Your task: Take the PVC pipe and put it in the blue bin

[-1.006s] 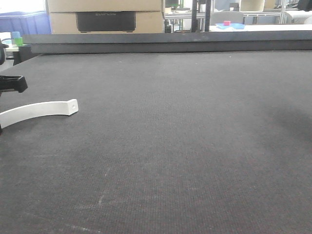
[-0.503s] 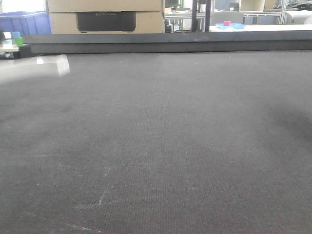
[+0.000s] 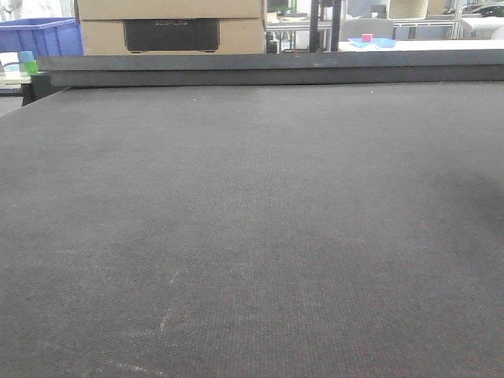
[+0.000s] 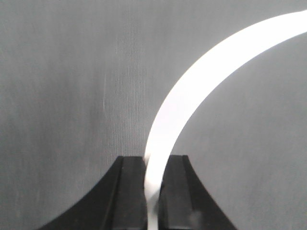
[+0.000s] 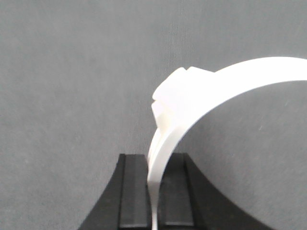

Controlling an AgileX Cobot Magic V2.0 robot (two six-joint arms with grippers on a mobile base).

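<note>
PVC pipe (image 4: pixel 192 91) is seen as a white curved piece in the left wrist view. The left claw (image 4: pixel 153 165) is placed at the bottom centre of that frame. Its two black fingers (image 4: pixel 129 191) are drawn in to a narrow slot and clamped on the lower end of the piece. From the slot the piece is carried upward and arcs away to the upper right corner, over the dark worktop (image 3: pixel 252 220). Whether it touches the surface cannot be told.

In the right wrist view the right claw (image 5: pixel 154 165) is likewise pinched tight on a second pipe piece (image 5: pixel 240 76). That piece rises from the bottom centre and is bent over to the right edge of the frame. A blocky, notched lump is shown at the crown of its bend, a detail not seen on the left piece.

Only the front-facing view shows the wider setting. The grey worktop fills the lower and middle frame and is closed by a dark raised rail at its far edge. Beyond the rail, one blue bin (image 3: pixel 39 35) is seen at the upper left. Two stacked cardboard boxes (image 3: pixel 169 27) are set just to the right of it.

Counted in all: two pipe pieces, two claws, one bin.
</note>
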